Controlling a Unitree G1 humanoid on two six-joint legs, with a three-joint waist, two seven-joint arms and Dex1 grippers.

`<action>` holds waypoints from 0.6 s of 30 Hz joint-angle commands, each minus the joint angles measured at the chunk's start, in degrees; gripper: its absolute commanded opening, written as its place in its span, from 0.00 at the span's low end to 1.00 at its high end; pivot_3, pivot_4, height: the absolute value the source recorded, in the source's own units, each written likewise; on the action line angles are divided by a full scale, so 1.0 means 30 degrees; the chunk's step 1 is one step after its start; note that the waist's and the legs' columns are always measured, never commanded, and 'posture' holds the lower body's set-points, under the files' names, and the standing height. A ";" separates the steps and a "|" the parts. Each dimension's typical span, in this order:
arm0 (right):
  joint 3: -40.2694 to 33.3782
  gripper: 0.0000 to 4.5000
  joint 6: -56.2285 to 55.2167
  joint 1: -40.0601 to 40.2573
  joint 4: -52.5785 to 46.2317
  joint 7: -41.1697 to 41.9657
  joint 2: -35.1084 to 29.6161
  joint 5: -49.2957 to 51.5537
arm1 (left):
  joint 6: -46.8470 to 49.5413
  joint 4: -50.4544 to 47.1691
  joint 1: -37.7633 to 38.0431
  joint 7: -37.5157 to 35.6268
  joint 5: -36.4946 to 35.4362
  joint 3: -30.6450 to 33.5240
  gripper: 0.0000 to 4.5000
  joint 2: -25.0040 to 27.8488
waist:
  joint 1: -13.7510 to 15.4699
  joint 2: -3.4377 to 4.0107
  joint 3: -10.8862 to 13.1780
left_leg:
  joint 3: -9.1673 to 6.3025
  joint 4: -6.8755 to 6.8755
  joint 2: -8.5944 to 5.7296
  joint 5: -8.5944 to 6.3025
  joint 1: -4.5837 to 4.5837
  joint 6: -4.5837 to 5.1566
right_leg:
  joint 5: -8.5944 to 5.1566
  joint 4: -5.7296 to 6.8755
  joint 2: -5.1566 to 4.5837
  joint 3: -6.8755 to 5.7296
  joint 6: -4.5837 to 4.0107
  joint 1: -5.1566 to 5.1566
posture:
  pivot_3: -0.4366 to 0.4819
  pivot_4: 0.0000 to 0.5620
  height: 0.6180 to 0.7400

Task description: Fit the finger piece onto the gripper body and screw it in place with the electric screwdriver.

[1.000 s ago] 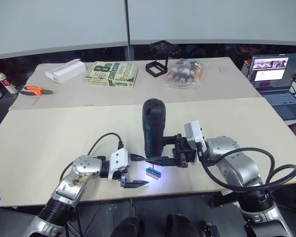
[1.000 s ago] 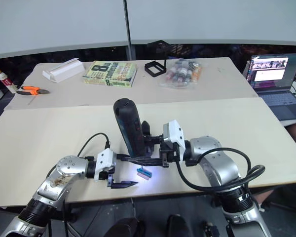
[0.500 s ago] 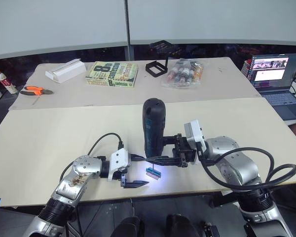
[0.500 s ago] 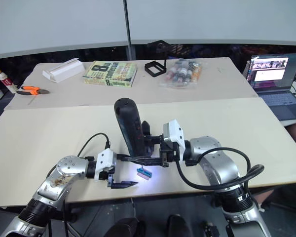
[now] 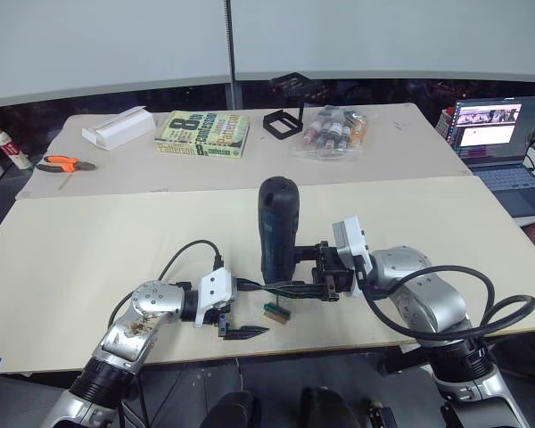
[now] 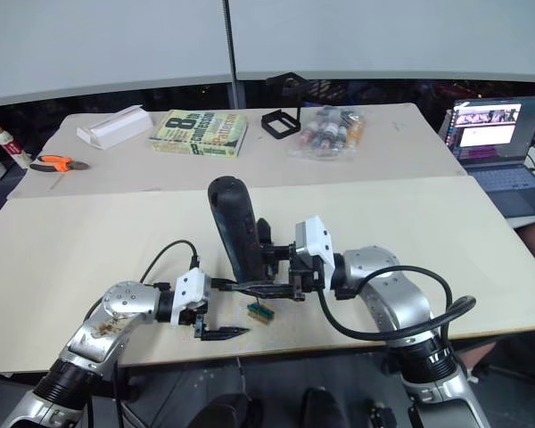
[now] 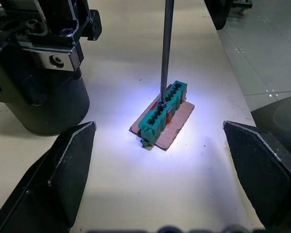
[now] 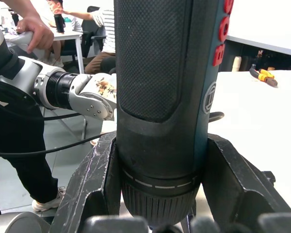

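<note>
Nothing moved much; glow on worktop (image 5: 89, 250) looks dimmer than before. Right end effector (image 5: 290, 287) clamped on electric screwdriver (image 5: 275, 230), upright, bit on small green block (image 7: 163, 112). Left end effector (image 5: 245, 332) apart, just beside block. Screwdriver looks heavy, stiff; hold thick middle.

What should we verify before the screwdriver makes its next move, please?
1. Right gripper shut on the electric screwdriver: ok.
2. Screwdriver roughly upright: ok.
3. Bit touching the top of the green block: ok. Seated in a screw head: cannot tell.
4. Block braced: not ok. The open left gripper straddles it without touching.
5. Bit on the intended part: cannot tell. The task calls for a finger piece and a gripper body; this green block may or may not be one of them.
</note>
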 commanded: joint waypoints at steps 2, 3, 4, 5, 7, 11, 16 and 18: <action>-0.0169 0.43 -0.0300 -0.0475 -0.0536 -0.0084 0.0261 0.0263 | -0.0220 -0.0319 -0.0213 -0.0006 0.0015 -0.0047 0.99 -0.0082 | 0.0000 0.0000 0.0000 | -0.0001 0.0000 0.0000 0.0000 0.0000 0.0000 | 0.0000 0.0000 0.0001 -0.0001 0.0000 0.0000 | 0.48 0.27 1.00; -0.0159 0.43 -0.0317 -0.0449 -0.0525 -0.0072 0.0263 0.0253 | -0.0222 -0.0312 -0.0216 0.0013 0.0022 -0.0062 0.99 -0.0095 | 0.0001 0.0000 0.0000 | 0.0000 0.0000 0.0000 0.0000 0.0000 0.0000 | 0.0000 0.0000 0.0001 0.0000 0.0000 0.0000 | 0.48 0.27 1.00; -0.0149 0.43 -0.0330 -0.0428 -0.0510 -0.0066 0.0266 0.0242 | -0.0227 -0.0307 -0.0217 0.0029 0.0030 -0.0072 0.99 -0.0104 | 0.0001 0.0000 0.0000 | 0.0002 0.0000 0.0000 0.0000 0.0000 0.0000 | 0.0000 0.0000 0.0000 0.0000 0.0000 0.0000 | 0.48 0.27 1.00; -0.0134 0.43 -0.0342 -0.0414 -0.0489 -0.0063 0.0268 0.0223 | -0.0236 -0.0303 -0.0215 0.0042 0.0038 -0.0078 0.99 -0.0107 | 0.0001 0.0000 0.0000 | 0.0001 0.0000 0.0000 0.0000 0.0000 0.0000 | 0.0000 0.0000 0.0000 0.0000 0.0000 0.0000 | 0.48 0.27 1.00; -0.0093 0.43 -0.0345 -0.0425 -0.0422 -0.0049 0.0285 0.0184 | -0.0249 -0.0283 -0.0205 0.0072 0.0051 -0.0071 0.99 -0.0107 | 0.0001 0.0000 0.0000 | 0.0000 0.0000 0.0000 0.0000 0.0000 0.0000 | 0.0000 0.0000 0.0000 -0.0001 0.0000 0.0000 | 0.48 0.27 1.00; -0.0049 0.43 -0.0307 -0.0443 -0.0341 0.0005 0.0288 0.0136 | -0.0233 -0.0279 -0.0186 0.0128 0.0055 -0.0058 0.99 -0.0115 | -0.0001 0.0000 0.0000 | 0.0001 0.0000 0.0000 0.0000 0.0000 0.0000 | 0.0000 0.0001 0.0000 0.0000 0.0000 -0.0001 | 0.48 0.27 1.00; 0.0018 0.43 -0.0183 -0.0398 -0.0341 0.0068 0.0284 0.0215 | -0.0239 -0.0301 -0.0093 0.0181 0.0048 -0.0055 0.99 -0.0122 | 0.0000 0.0000 0.0000 | 0.0002 0.0000 0.0000 0.0000 0.0000 0.0000 | 0.0000 0.0000 0.0000 0.0000 0.0000 -0.0001 | 0.48 0.27 1.00; 0.0059 0.43 -0.0130 -0.0359 -0.0314 0.0067 0.0273 0.0205 | -0.0247 -0.0288 -0.0083 0.0188 0.0051 -0.0060 0.99 -0.0128 | 0.0000 0.0000 0.0000 | 0.0003 0.0000 0.0000 0.0000 0.0000 0.0000 | 0.0000 0.0000 0.0000 0.0000 0.0000 0.0000 | 0.48 0.27 1.00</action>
